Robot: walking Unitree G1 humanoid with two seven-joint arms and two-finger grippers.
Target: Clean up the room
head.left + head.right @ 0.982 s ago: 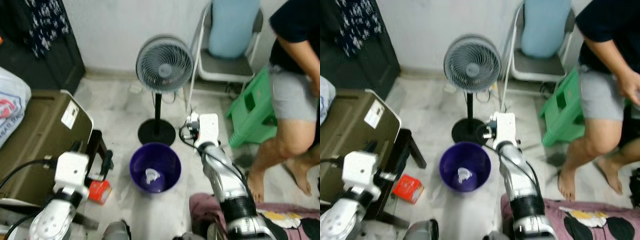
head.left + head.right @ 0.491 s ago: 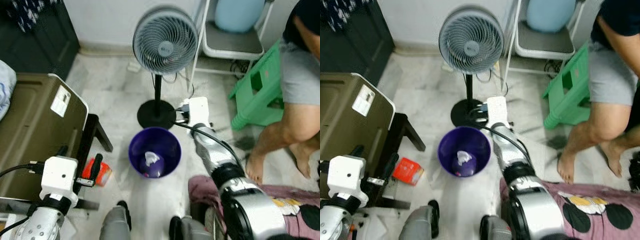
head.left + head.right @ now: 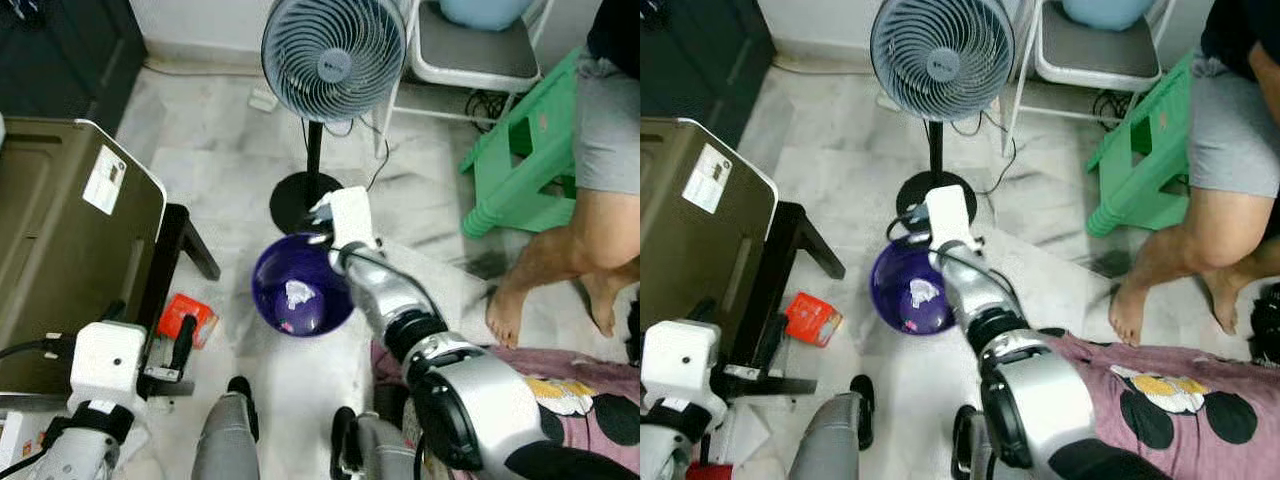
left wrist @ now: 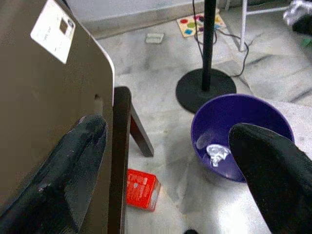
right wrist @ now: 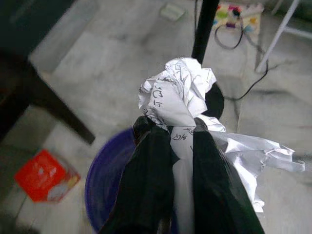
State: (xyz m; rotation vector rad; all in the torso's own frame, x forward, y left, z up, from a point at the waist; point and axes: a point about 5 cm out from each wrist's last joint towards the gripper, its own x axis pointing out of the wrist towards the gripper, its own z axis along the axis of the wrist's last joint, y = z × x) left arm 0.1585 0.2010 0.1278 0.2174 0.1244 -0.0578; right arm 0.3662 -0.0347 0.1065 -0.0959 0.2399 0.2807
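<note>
Right wrist view shows right gripper (image 5: 173,134) clamped on crumpled paper (image 5: 178,95) above purple bin (image 3: 297,287); left gripper (image 4: 170,146) fingers spread wide, empty.

Pale marble floor (image 3: 215,170); standing fan (image 3: 333,58), green plastic stool (image 3: 520,165), white folding chair (image 3: 470,60), dark cabinet (image 3: 60,50) beside white wall.

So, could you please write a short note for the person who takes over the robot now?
Right gripper: jaws shut on crumpled paper, held above the far rim of the purple bin.
Left gripper: jaws open, holding nothing, low beside the brown table.
Done: one paper scrap lies in the bin.
Left: drop the held paper in; the red box is on the floor by the table leg.
</note>
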